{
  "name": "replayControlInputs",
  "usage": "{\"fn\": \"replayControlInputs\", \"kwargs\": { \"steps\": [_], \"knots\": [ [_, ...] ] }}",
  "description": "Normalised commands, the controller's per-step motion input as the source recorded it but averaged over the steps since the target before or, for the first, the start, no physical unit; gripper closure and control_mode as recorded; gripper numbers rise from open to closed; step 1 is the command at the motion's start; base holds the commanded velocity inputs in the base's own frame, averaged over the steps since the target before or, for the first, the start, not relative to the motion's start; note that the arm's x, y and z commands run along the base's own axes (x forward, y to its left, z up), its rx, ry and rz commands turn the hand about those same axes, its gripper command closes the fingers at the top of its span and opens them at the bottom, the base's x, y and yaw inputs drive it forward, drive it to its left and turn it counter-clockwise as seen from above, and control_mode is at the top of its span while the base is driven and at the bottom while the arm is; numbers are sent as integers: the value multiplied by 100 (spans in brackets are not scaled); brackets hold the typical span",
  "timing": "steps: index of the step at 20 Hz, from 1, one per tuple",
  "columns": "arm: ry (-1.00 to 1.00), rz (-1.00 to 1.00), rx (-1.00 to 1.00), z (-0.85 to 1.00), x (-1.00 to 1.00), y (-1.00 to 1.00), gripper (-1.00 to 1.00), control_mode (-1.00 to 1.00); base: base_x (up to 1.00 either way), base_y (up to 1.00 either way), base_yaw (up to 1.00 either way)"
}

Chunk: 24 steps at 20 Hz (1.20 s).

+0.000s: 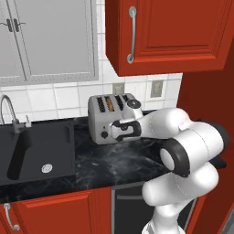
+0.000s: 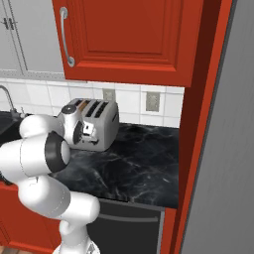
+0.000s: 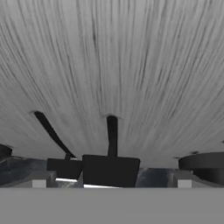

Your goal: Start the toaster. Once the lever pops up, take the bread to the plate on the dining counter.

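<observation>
The silver-grey toaster [image 1: 101, 119] [image 2: 101, 120] stands on the black worktop against the tiled wall. A brown bread [image 1: 109, 104] slice shows in one of its top slots. My gripper [image 1: 113, 132] [image 2: 91, 135] [image 3: 111, 183] is pressed up to the toaster's front, open, with its fingertips [image 3: 39, 181] wide apart. In the hand view a black lever [image 3: 111, 170] sits between them at the low end of its slot, against the brushed metal front [image 3: 131, 65]. A second lever [image 3: 64, 168] is just to its left, and a black knob [image 3: 202, 165] is at the right. The plate and the dining counter are out of view.
A black sink [image 1: 41, 153] with a faucet [image 1: 7, 109] lies left of the toaster. A red wall cabinet [image 1: 169, 32] [image 2: 129, 34] hangs above it. A tall red panel [image 2: 203, 124] and a grey wall [image 2: 230, 158] close off the right side.
</observation>
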Motion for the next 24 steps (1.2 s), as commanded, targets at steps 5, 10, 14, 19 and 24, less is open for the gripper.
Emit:
{"fn": "replayControlInputs", "kwargs": {
  "steps": [5,10,14,19,24],
  "knots": [
    [0,0,0,-15,0,0,-100,-100,0,0,0],
    [0,0,0,-14,0,0,-100,-100,0,0,0],
    [0,0,0,-7,0,0,-100,-100,0,0,0],
    [0,0,0,0,0,0,-100,-100,0,0,0],
    [0,0,0,0,0,0,-100,-100,0,0,0]
  ]
}}
